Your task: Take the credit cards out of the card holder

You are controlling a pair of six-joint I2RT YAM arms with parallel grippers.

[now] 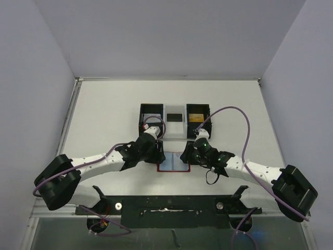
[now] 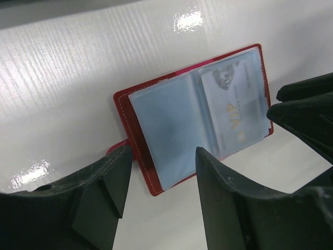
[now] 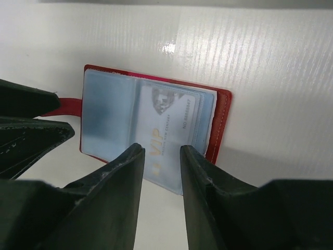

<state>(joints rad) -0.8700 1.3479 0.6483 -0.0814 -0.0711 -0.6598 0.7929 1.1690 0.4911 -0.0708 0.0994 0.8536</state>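
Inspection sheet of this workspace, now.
Surface: glossy white table.
Job's things: card holder lies open between the arms, pale VIP card in its clear sleeve; black card and gold card in the tray behind.
Clutter: nothing seen.
Grippers: left gripper and right gripper open, low at the holder's ends.
Cables: purple cable loops over the table's right.
Surroundings: plain pale walls.

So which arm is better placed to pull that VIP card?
Probably right: the right gripper is lined up on the VIP card, the left gripper over the empty-looking sleeve of the card holder.
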